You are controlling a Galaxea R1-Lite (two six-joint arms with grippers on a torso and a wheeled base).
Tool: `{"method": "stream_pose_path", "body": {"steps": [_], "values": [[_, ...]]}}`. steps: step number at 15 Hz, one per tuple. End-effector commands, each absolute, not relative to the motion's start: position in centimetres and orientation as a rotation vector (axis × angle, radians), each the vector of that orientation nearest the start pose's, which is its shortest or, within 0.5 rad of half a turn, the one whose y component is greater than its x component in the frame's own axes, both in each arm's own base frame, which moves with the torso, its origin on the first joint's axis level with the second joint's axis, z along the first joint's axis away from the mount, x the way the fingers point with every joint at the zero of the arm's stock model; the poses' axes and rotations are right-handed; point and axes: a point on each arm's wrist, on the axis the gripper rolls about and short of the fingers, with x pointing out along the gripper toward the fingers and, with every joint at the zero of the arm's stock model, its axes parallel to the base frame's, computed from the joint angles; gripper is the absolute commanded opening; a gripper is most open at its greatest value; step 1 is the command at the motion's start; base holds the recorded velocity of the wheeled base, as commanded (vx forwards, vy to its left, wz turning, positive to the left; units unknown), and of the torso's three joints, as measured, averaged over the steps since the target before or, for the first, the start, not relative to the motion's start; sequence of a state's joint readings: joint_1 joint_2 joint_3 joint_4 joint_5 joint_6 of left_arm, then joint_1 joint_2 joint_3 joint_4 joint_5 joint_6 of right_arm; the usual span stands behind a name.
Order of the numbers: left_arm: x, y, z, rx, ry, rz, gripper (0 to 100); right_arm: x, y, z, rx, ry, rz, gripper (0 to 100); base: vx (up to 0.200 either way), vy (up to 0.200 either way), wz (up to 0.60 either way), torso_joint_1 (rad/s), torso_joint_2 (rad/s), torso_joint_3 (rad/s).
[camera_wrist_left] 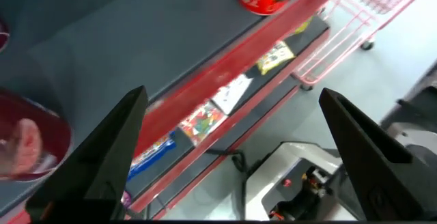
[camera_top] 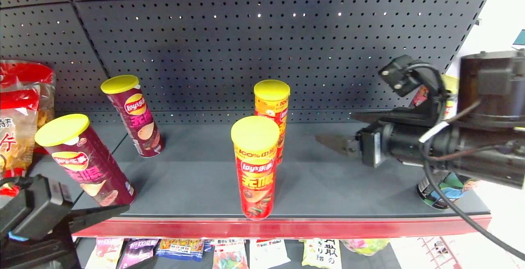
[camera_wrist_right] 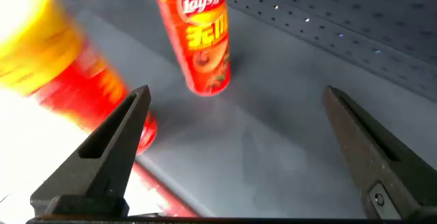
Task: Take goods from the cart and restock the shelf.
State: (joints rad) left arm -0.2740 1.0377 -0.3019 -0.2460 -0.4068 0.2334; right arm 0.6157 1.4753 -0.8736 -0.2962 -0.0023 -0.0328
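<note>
Two red chip cans with yellow lids stand mid-shelf, one at the front (camera_top: 254, 174) and one behind it (camera_top: 271, 115). Two maroon cans (camera_top: 133, 115) (camera_top: 84, 160) stand to their left. My right gripper (camera_top: 342, 131) hovers open and empty over the shelf (camera_top: 328, 187), to the right of the red cans. In the right wrist view the right gripper (camera_wrist_right: 235, 142) faces the back can (camera_wrist_right: 201, 33), with the front can (camera_wrist_right: 58, 70) close by. My left gripper (camera_wrist_left: 232, 149) is open and empty below the shelf's red front edge (camera_wrist_left: 225, 67); one of its fingers (camera_top: 98, 215) shows near the front maroon can.
A snack bag (camera_top: 20, 109) sits at the far left of the shelf. A colourful can (camera_top: 443, 191) stands at the shelf's right end behind my right arm. Packets (camera_top: 229, 254) line the lower shelf. A pink wire cart (camera_wrist_left: 355, 26) stands on the floor.
</note>
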Motion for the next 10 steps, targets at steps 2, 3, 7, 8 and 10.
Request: {"method": "stream_pose_path", "body": {"steps": [2, 3, 7, 8, 10], "values": [[15.2, -5.2, 14.8, 0.214, 0.513, -0.719, 100, 13.1, 9.4, 24.2, -0.093, 0.155, 0.625, 100, 0.000, 0.000, 0.00, 0.000, 0.00, 0.000], [16.1, -5.7, 14.7, 0.222, 0.518, -0.733, 100, 11.4, 8.3, 24.0, -0.083, 0.124, 0.628, 100, 0.000, 0.000, 0.00, 0.000, 0.00, 0.000], [18.9, -8.5, 12.9, 0.279, 0.566, -0.736, 100, 6.8, 4.3, 23.0, -0.052, 0.037, 0.544, 100, 0.000, 0.000, 0.00, 0.000, 0.00, 0.000], [19.6, -9.2, 12.5, 0.296, 0.574, -0.717, 100, 6.2, 3.7, 22.9, -0.052, 0.038, 0.521, 100, 0.000, 0.000, 0.00, 0.000, 0.00, 0.000], [20.8, -10.1, 11.8, 0.315, 0.584, -0.706, 100, 5.2, 2.9, 22.8, -0.046, 0.038, 0.493, 100, 0.000, 0.000, 0.00, 0.000, 0.00, 0.000]]}}
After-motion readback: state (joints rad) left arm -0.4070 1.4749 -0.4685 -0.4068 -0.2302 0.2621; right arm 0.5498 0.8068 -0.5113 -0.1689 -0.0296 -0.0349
